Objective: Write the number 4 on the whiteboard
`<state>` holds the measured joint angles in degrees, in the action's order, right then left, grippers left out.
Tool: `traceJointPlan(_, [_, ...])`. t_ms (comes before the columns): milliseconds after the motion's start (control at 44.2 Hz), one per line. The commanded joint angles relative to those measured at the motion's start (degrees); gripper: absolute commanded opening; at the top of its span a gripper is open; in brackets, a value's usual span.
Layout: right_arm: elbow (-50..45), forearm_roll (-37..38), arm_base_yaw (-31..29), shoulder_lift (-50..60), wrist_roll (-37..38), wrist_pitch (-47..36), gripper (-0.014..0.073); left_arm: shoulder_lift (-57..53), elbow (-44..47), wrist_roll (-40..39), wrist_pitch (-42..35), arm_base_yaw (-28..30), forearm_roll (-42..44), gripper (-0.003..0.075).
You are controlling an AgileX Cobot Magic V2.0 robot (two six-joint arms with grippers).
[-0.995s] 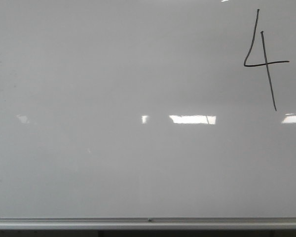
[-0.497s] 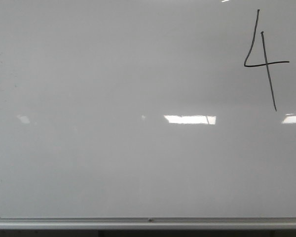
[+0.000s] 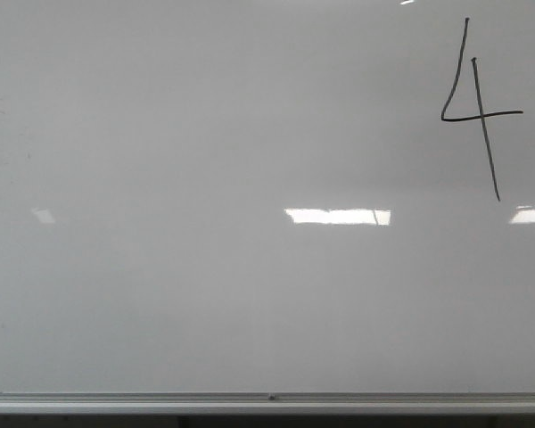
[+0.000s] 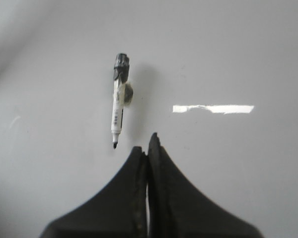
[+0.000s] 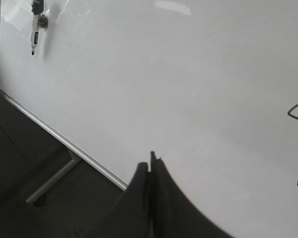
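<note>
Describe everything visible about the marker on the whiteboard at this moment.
The marker is a slim white-barrelled pen with dark print on its barrel, a black tip left uncapped and a dark grey end. A round dark piece at mid-barrel seems to hold it against the whiteboard, perhaps a magnet. It casts a soft shadow beside it. The left gripper, jaws closed, sits near its tip without touching. The right wrist view shows it near the board's framed edge.

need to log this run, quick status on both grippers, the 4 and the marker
Left gripper shut, empty. Right gripper shut, empty. Number 4 drawn upper right on whiteboard. Marker stuck on board, uncapped; nothing in the way.
</note>
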<state>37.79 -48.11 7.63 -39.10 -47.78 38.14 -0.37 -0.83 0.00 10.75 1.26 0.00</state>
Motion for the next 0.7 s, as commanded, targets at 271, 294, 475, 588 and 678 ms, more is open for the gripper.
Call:
traceJointPlan(271, [1.37, -2.37, -0.41, 0.28, -0.12, -2.45, -0.0068, -0.86, 1.51, -0.82, -6.33, 0.7, -0.32, -0.002])
traceJointPlan(294, [1.37, -2.37, -0.41, 0.28, -0.12, -2.45, -0.0068, -0.86, 1.51, -0.82, -6.33, 0.7, -0.32, -0.002])
traceJointPlan(475, [1.37, -2.37, -0.41, 0.28, -0.12, -2.45, -0.0068, -0.86, 1.51, -0.82, -6.33, 0.7, -0.32, -0.002])
traceJointPlan(588, [1.37, -2.37, -0.41, 0.28, -0.12, -2.45, -0.0068, -0.86, 1.51, -0.82, -6.33, 0.7, -0.32, -0.002])
traceJointPlan(678, [1.37, -2.37, -0.41, 0.28, -0.12, -2.45, -0.0068, -0.86, 1.51, -0.82, -6.33, 0.7, -0.32, -0.002])
